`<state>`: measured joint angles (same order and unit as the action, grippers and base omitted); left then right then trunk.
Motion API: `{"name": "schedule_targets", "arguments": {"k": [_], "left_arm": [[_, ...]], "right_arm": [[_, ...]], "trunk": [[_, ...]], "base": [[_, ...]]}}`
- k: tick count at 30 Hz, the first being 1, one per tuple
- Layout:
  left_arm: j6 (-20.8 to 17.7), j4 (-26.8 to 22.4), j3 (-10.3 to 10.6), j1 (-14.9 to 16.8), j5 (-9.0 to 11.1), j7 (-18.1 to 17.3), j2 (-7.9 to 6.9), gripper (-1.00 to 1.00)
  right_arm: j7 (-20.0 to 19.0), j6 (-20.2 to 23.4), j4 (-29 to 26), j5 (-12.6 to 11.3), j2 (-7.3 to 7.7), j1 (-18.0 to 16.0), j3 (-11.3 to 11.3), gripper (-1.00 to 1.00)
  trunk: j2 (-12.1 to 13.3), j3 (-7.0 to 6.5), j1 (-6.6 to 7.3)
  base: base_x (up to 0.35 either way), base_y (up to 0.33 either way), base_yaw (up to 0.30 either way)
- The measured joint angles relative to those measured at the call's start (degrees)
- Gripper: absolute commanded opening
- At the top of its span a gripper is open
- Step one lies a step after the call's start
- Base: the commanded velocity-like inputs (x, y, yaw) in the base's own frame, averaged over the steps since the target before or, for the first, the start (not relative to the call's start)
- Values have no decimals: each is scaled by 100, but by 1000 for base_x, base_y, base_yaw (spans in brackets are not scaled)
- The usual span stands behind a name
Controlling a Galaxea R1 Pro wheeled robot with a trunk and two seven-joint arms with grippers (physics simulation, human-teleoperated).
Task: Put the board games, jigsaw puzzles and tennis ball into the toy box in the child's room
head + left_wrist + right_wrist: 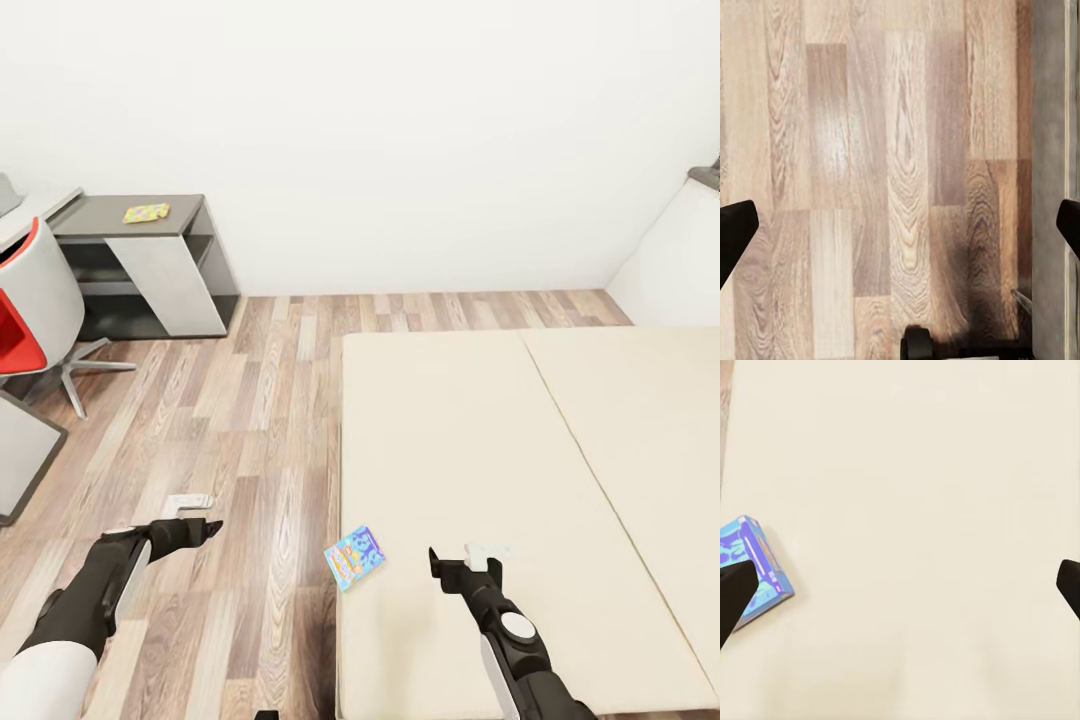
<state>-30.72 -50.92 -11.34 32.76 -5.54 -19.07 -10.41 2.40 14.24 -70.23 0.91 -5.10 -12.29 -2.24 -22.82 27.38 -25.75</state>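
Now the right gripper (468,558) hangs over the bed (520,470) with its fingers spread wide and nothing in them. The small blue board game (355,557) lies at the bed's near left edge, just to this gripper's left, turned slantwise. The left gripper (196,515), spread too, hangs over the wood floor (250,420), farther from the game. Far off, a jigsaw puzzle (147,212) sits on the dark grey table (120,222).

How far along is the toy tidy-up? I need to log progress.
Nothing visible looks put away. The blue board game lies at the bed's edge, not gripped; the right gripper hovers open beside it. The left gripper hangs open over the floor. A puzzle sits on the desk.
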Motion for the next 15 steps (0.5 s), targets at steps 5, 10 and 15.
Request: {"name": "schedule_targets", "arguments": {"k": [5, 10, 15], "left_arm": [[265, 31, 1, 0, 3, 5, 15, 100], [418, 59, 2, 2, 5, 7, 18, 100], [490, 65, -3, 0, 5, 9, 28, 100]], "right_arm": [[3, -2, 314, -13, 0, -155, 10, 100], [5, 0, 430, -18, 0, -255, 16, 100], [43, 11, 494, -24, 0, -287, 21, 100]], "trunk": [[0, -48, 0], [0, -96, 0], [0, -143, 0]], "base": [[0, 0, 0], [0, 0, 0], [0, 0, 0]]}}
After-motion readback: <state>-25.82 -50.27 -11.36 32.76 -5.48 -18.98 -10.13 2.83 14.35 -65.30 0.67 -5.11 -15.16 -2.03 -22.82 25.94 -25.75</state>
